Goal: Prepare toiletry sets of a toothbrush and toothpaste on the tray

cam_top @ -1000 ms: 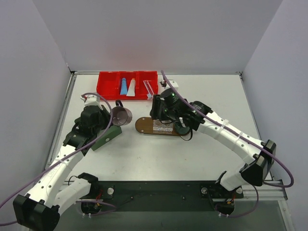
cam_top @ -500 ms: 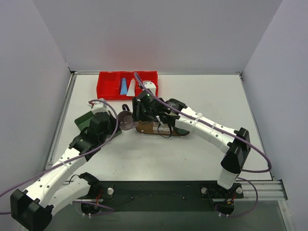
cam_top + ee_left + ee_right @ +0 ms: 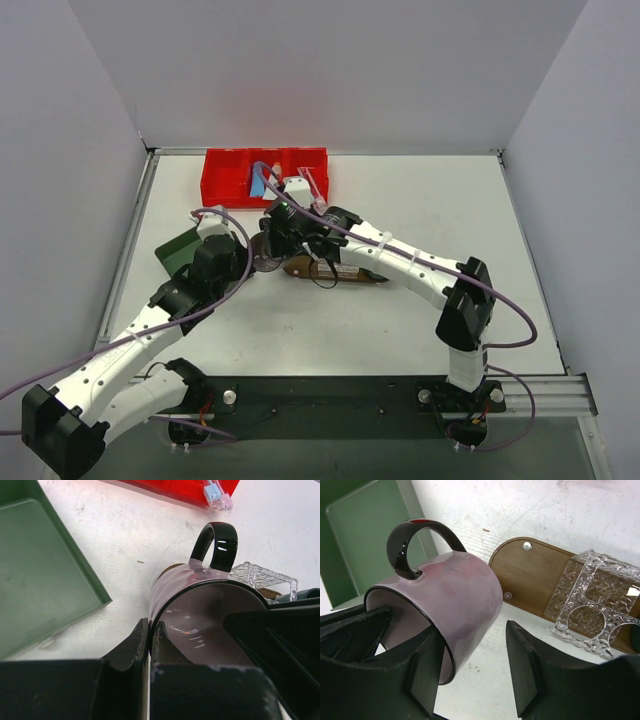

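Handling a pink mug, not the toiletries yet. The left end effector is pinched tight on the mug's rim, one finger inside and one outside. The mug is tipped on its side just beside the tray's end. The right end effector stands open, straddling the mug body and gripping nothing. The toothpaste tubes and toothbrushes lie in the red bin.

Judgement: preparatory step, probably a handover. Next, the right jaws must close squarely before the left lets go.
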Controlling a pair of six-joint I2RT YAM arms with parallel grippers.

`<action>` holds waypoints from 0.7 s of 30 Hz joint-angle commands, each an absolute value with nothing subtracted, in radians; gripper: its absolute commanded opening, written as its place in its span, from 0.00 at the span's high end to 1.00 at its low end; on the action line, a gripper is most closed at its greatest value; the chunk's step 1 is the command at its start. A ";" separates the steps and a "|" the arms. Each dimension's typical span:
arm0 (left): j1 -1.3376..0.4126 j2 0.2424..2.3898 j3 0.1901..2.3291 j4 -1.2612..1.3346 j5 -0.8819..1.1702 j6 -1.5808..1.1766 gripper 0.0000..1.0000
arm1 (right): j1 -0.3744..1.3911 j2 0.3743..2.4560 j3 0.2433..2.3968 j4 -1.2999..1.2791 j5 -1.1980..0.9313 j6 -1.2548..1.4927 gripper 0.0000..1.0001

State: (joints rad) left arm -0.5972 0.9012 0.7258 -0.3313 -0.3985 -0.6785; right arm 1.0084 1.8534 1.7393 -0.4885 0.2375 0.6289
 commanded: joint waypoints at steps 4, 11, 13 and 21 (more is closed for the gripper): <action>-0.626 0.897 0.769 -0.186 -0.442 -0.713 1.00 | 1.028 1.916 1.824 -0.549 0.324 0.634 0.59; -0.638 0.893 0.736 -0.143 -0.443 -0.715 1.00 | 1.026 1.934 1.830 -0.552 0.342 0.632 0.86; -0.640 0.893 0.730 -0.126 -0.427 -0.718 1.00 | 1.026 1.934 1.830 -0.554 0.345 0.632 0.94; -0.640 0.904 0.741 -0.104 -0.348 -0.695 1.00 | 1.026 1.927 1.827 -0.554 0.337 0.626 1.00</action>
